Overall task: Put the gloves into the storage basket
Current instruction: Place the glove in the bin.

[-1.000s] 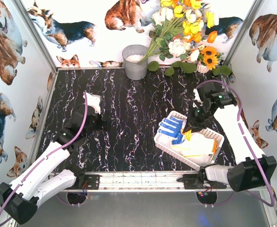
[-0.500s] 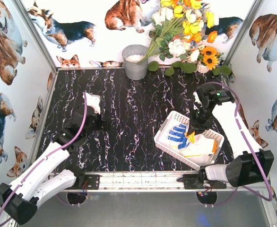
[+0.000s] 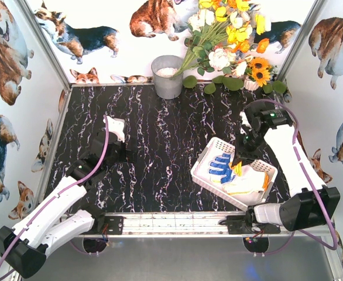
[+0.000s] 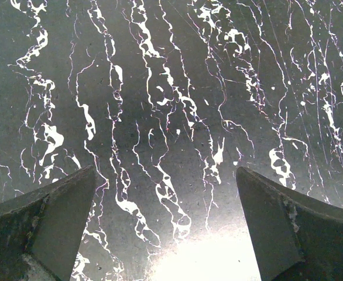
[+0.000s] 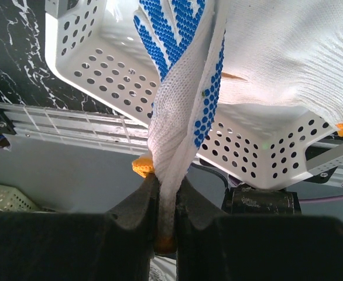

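**Limp glove pinched by its cuff at the basket**

The right fingers (image 5: 127, 225) are clamped together on the orange-trimmed cuff of a blue-dotted glove (image 5: 180, 117). From the fingers the glove runs away in a twisted rope, and its dotted palm reaches into the basket (image 5: 101, 64) just beyond the fingertips.

It looks like light, limp knit. I judge it will fold and drape rather than hold a shape. The rubbery dots should cling a little, so it may drag on the rim or on its neighbours. The cuff, thick and bunched, seems the surest place to pinch.

Inside the basket, beside the dotted glove, lie more white gloves (image 5: 277, 52). They are heaped toward the right of the fingers, one showing orange trim at its edge.

The left fingers (image 4: 48, 228) stand wide apart, with only bare desk (image 4: 171, 117) between them. Well apart from both pairs, a grey bucket (image 3: 168, 76) holds something white that I cannot make out.
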